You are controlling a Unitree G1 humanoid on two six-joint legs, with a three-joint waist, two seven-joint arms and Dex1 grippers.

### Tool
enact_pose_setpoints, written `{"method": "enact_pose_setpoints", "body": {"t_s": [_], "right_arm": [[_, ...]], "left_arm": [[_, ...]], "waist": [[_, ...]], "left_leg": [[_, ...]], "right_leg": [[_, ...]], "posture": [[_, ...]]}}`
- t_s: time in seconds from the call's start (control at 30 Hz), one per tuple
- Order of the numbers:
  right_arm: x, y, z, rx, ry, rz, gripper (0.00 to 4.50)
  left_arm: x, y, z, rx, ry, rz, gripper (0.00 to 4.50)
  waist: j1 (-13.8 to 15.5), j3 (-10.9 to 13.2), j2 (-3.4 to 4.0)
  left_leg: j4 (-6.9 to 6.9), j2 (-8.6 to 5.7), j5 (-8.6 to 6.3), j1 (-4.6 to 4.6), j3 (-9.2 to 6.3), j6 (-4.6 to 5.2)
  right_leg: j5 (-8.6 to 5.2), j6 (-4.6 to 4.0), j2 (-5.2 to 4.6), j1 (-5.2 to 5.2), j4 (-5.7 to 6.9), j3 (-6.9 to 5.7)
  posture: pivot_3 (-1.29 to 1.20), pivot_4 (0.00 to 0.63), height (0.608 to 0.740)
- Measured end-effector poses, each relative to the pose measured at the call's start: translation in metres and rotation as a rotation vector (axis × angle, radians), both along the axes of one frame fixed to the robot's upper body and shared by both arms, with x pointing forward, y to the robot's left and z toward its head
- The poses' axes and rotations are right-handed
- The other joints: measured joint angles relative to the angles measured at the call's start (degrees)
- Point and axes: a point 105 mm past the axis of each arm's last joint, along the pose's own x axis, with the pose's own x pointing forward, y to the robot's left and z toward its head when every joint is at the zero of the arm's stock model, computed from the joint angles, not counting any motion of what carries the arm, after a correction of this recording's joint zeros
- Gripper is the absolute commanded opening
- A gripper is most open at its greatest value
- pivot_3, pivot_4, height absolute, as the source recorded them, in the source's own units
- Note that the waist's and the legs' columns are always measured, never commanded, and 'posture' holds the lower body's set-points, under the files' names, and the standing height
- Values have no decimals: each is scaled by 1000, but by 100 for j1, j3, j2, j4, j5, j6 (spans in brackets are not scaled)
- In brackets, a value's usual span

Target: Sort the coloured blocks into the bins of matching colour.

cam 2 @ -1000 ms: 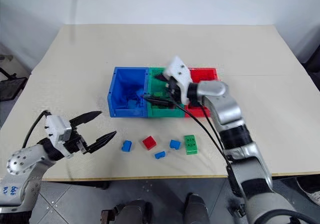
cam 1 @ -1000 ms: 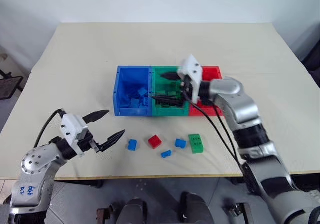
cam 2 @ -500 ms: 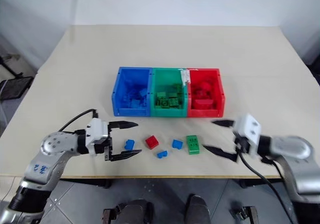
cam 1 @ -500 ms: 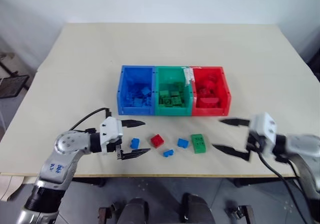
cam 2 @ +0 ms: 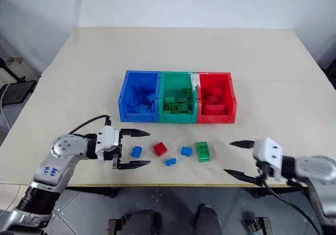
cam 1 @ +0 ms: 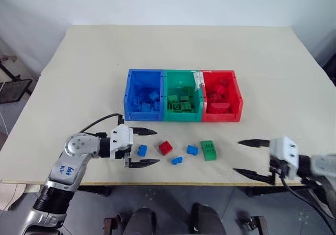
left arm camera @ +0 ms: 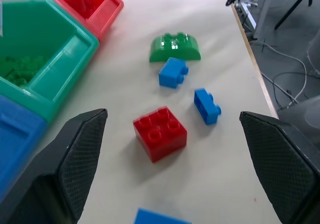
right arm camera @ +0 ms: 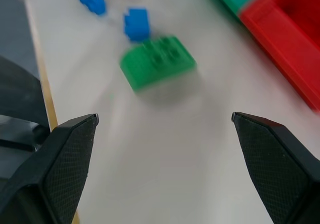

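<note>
Right gripper (cam 1: 253,159) withdrawn from bins (cam 1: 182,116) to table edge (empty); left gripper (cam 1: 146,147) nearer blocks (cam 1: 178,150); both fingers apart.

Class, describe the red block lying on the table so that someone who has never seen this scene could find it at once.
Start at the row of three bins on the table. In front of them lies a loose line of small blocks, between the two grippers. The red block sits in front of the green bin; it is the one red piece, with blue blocks on either side.
</note>
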Motion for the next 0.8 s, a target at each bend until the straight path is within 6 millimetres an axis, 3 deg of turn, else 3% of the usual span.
{"method": "enact_pose_setpoints", "body": {"t_s": [0.23,0.33,0.37,0.7,0.8], "right_arm": [[41,26,-26,-38,79,85,4465],[48,34,-27,-43,77,123,3622],[49,35,-28,-42,79,129,3344],[43,44,-29,-24,87,154,3327],[42,42,-20,29,101,111,3327]], "left_arm": [[-7,13,-2,27,1,44,4500],[-8,16,0,20,-14,72,4500],[-8,17,0,18,-16,79,4500],[-9,18,0,-6,-28,126,4500],[-3,22,8,-67,-54,195,4500]], "waist": [[74,0,0],[61,0,0],[52,0,0],[23,0,0],[31,0,0]], "left_leg": [[-2,-1,-4,-9,-11,-2],[-1,2,-4,-7,-10,-2],[-1,5,-4,-6,-10,-2],[-1,7,-6,-3,-9,-5],[-1,7,-6,-4,-9,-5]], "right_leg": [[0,0,-1,-4,1,-12],[0,0,1,-4,4,-13],[0,0,3,-4,5,-13],[0,0,4,-4,9,-13],[0,0,4,-6,9,-13]], "posture": [[0,150,740],[0,150,740],[0,150,740],[0,150,740],[0,150,740]]}}
